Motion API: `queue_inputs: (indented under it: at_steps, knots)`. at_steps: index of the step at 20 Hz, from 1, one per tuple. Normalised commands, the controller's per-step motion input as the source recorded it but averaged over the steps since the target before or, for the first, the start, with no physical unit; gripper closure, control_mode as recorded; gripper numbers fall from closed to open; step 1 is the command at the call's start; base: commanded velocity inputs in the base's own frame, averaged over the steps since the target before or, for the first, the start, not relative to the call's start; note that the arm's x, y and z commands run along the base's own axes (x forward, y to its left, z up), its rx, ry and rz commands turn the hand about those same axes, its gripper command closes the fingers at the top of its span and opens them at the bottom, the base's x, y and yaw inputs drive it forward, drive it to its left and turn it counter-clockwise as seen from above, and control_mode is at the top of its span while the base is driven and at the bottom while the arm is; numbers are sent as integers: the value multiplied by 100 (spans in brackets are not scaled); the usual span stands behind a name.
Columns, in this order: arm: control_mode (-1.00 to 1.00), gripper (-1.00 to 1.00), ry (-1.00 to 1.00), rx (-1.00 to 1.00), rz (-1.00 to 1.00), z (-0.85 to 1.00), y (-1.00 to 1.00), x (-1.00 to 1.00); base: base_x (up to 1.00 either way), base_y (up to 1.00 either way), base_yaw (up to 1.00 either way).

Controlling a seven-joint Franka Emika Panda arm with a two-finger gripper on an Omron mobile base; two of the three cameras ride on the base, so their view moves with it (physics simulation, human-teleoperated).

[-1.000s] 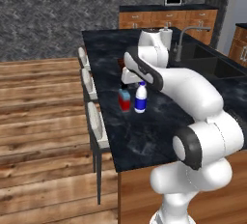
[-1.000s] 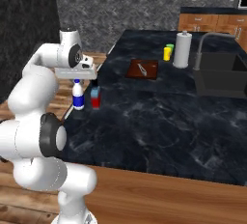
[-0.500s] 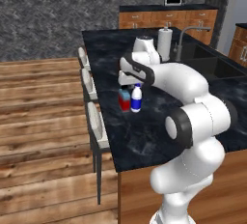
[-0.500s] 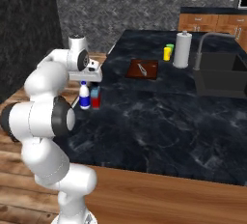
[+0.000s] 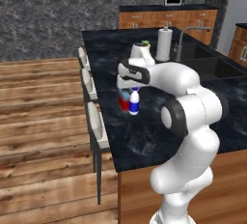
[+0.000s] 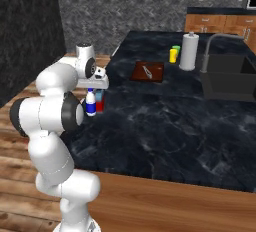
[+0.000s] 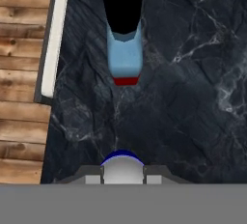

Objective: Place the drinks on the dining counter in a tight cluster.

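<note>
My gripper: closed around the small white-and-blue bottle; in the hand view its rounded white top sits between my finger tips.
Held bottle: upright, low over the black marble-look dining counter near its stool-side edge; whether its base touches the top I cannot tell.
Squat blue-and-red bottle with black cap: standing on the counter just beside the held one; touching or apart, I cannot tell.
Pale-cushioned stool: along the counter's edge, by the wood plank floor.
White paper towel roll: upright far off, near the sink.
</note>
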Motion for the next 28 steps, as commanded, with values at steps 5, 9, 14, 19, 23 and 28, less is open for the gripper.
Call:
queue_inputs:
  at_steps: [5, 9, 14, 19, 23, 28]
  knots:
    - [-100, 100, 0, 0, -1, -24, 0, 7, 0, 0, 0]
    - [-100, 100, 0, 0, -1, -32, 0, 7, 0, 0, 0]
    - [-100, 100, 0, 0, -1, -35, 0, 8, 0, 0, 0]
    - [-100, 100, 0, 0, -1, -29, 0, 5, 0, 0, 0]
    - [-100, 100, 0, 0, -1, -18, 0, 5, 0, 0, 0]
    - [-100, 100, 0, 0, -2, -8, 1, 11, 0, 0, 0]
